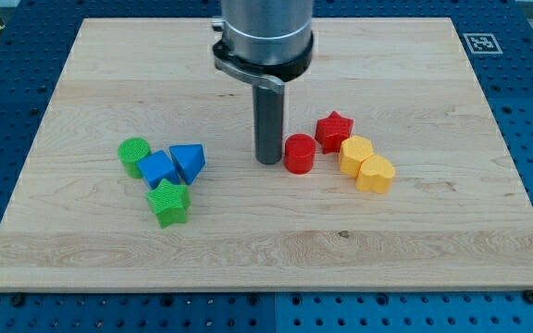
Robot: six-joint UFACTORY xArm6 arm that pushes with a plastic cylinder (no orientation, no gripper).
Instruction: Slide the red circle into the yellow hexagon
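- My tip is bare, holding nothing, just left of the red circle.
- Red circle lies near board centre, toward the right edge; red star beside it.
- Yellow hexagon sits right of the circle, touching the yellow heart.

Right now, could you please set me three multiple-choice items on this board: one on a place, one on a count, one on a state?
1. My tip stands where, relative to the red circle?
A. at its left in the view
B. at its right
C. below it

2. How many green blocks lie on the board?
A. one
B. two
C. three

3. The red circle and the yellow hexagon are
A. stacked
B. touching
C. apart

Answers: 1 A, the rod ends beside the circle's left edge. 2 B, a green circle and a green star. 3 C, wood shows between them.
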